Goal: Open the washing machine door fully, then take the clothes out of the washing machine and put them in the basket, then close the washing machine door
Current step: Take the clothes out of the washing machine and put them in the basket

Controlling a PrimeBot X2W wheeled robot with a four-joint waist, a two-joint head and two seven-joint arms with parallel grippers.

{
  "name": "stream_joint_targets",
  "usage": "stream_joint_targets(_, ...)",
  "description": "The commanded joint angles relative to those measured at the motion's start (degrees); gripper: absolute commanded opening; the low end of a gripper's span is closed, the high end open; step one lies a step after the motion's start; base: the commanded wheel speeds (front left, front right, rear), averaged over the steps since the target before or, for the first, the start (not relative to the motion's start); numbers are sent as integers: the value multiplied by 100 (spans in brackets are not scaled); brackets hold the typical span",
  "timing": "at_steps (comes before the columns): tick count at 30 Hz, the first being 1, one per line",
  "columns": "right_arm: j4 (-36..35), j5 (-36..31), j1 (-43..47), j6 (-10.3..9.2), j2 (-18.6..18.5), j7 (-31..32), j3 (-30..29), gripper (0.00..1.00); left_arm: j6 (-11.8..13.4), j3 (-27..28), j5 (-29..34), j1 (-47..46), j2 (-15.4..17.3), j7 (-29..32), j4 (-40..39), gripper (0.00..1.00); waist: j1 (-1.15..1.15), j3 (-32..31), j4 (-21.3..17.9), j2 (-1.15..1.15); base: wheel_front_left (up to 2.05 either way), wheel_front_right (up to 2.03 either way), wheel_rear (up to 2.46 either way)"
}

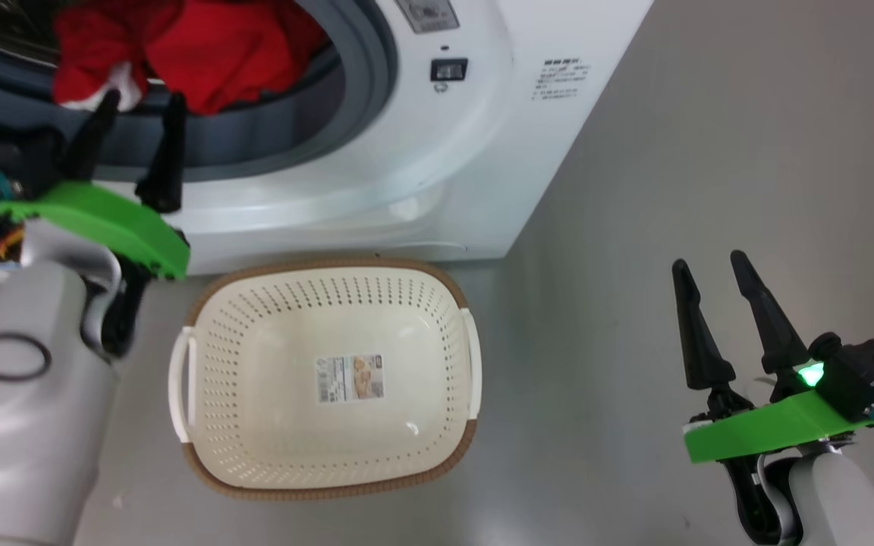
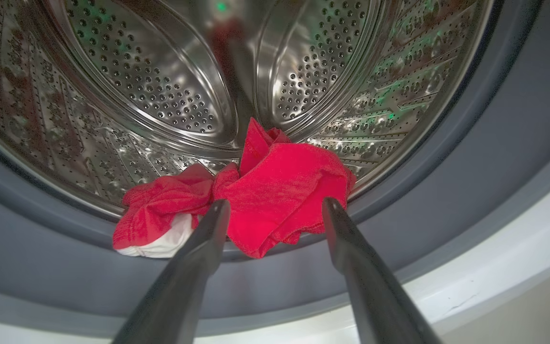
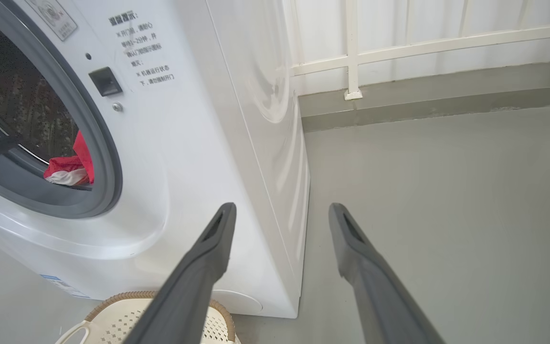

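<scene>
both spread apart, nothing held: left hand [image 1: 143,96] at the washer [image 1: 482,152] mouth just short of the clothes [image 1: 232,53], right hand [image 1: 708,260] over the floor [image 1: 710,136] right of the basket [image 1: 331,265].

Pretty bright and even in here, soft light, only faint shadows on the floor [image 1: 710,152]. The white washing machine [image 1: 528,152] has a mild sheen across its curved front, and the basket [image 1: 255,394] catches a couple of small glints. The steel drum [image 2: 160,86] is all mirror reflections with green specks. Both wrist views bend at the edges, and the fingers [image 2: 194,267] go soft up close.
</scene>
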Motion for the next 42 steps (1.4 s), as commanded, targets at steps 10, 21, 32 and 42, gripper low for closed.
stream_joint_targets(10, -255, 70, -410, 36, -25, -37, 308, 100, 4, -427, -392, -1543, 475, 255, 1340, 100, 0, 929, -360, 0, 0, 0, 0)
stream_joint_targets(21, -308, 117, -617, 36, -25, -37, 565, 100, 4, -934, -708, -2274, 691, 293, 2016, 100, 0, 1205, -516, 0, 0, 0, 0)
stream_joint_targets(32, -314, 193, -652, 36, -25, -37, 611, 100, 4, -1441, -1038, -2433, 746, 58, 2086, 0, 0, 1200, -559, 0, 0, 0, 0)
stream_joint_targets(42, -279, 143, -635, 36, -25, -37, 532, 100, 4, -1705, -1440, -2192, 633, -213, 1883, 0, 0, 1011, -393, 0, 0, 0, 0)
